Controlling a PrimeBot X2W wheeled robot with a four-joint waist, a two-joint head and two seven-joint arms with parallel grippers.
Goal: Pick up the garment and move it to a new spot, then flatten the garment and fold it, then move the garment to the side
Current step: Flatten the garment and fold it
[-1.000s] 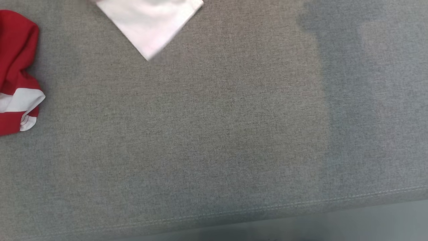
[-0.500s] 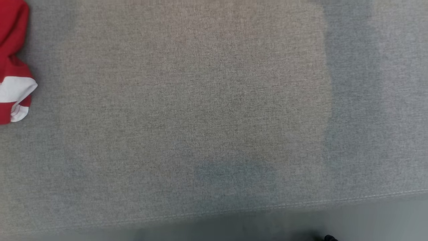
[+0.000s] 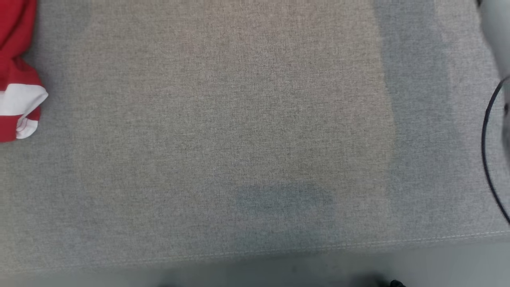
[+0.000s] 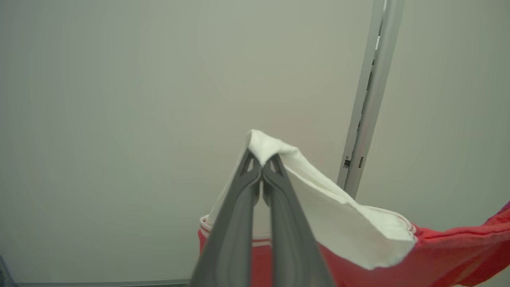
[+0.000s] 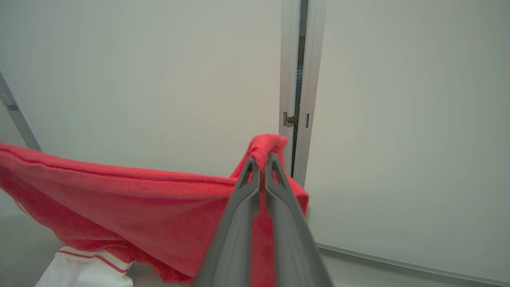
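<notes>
The garment (image 4: 358,235) is red with white parts and is held up in the air, stretched between both grippers. In the left wrist view my left gripper (image 4: 261,175) is shut on a white corner of it. My right gripper (image 5: 261,169) is shut on a red edge of the garment (image 5: 119,207), which sags away to the left, with a white, red-striped part hanging low. In the head view, red and white cloth (image 3: 18,79) of the same colours shows bunched at the left edge, over the grey surface.
A grey fabric surface (image 3: 239,119) spans the head view, its stitched front edge (image 3: 358,240) near the bottom. A black cable (image 3: 484,147) and a pale arm part show at the right edge. Behind the grippers are a pale wall, a metal post (image 4: 368,99) and a door frame (image 5: 299,79).
A white fold of cloth at the top of the head view one second ago has left it. The view has shifted slightly, and the black cable and pale arm part now show at the right.
</notes>
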